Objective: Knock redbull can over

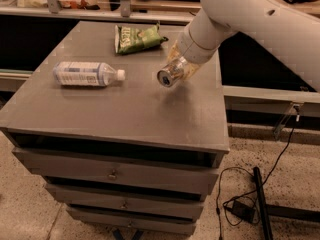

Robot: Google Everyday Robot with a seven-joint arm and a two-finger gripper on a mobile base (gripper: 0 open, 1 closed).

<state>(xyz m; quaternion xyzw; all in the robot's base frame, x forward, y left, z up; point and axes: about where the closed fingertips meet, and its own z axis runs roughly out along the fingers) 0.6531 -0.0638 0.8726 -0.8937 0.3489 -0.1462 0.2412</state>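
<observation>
The redbull can (169, 75) is tilted almost on its side, its shiny silver top facing me, above the right half of the grey cabinet top (125, 111). My gripper (180, 66) comes down from the upper right on the white arm and is shut on the can, its yellowish fingers (190, 70) on either side of the can's body. The can's shadow falls on the surface just below it; I cannot tell whether the can touches the top.
A clear plastic water bottle (87, 74) with a white cap lies on its side at the left. A green snack bag (137, 38) lies at the back. The cabinet has drawers below. A black cable and adapter (242, 209) lie on the floor at the right.
</observation>
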